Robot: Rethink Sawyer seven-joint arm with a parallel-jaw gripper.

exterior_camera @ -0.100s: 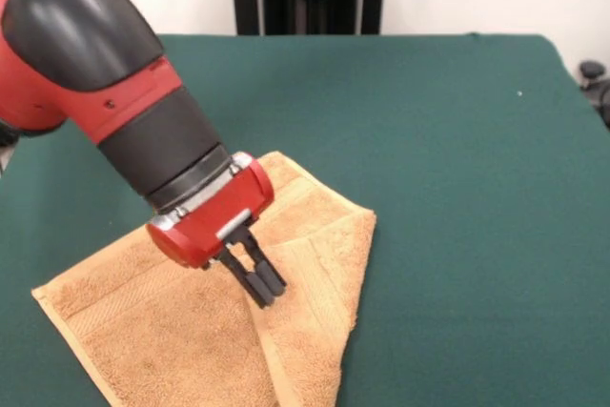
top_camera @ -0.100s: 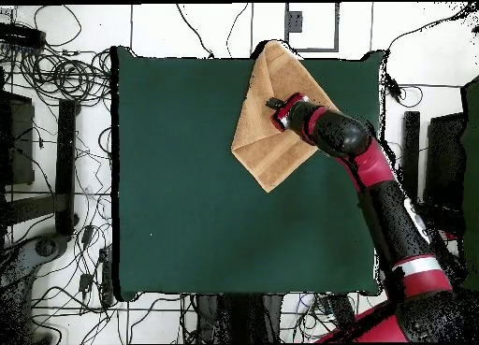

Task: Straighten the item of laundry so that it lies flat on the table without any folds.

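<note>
1. The gripper (exterior_camera @ -0.100s: 259, 283) had its two black fingers close together, tips pressed down on the towel (exterior_camera @ -0.100s: 172, 331); whether they pinched cloth could not be told.
2. The golden-tan towel lay beneath the gripper, one side folded over along a crease beside the fingertips.
3. The overhead view showed the towel (top_camera @ -0.100s: 267, 126) at one edge of the green desk (top_camera @ -0.100s: 187, 192), a corner overhanging.
</note>
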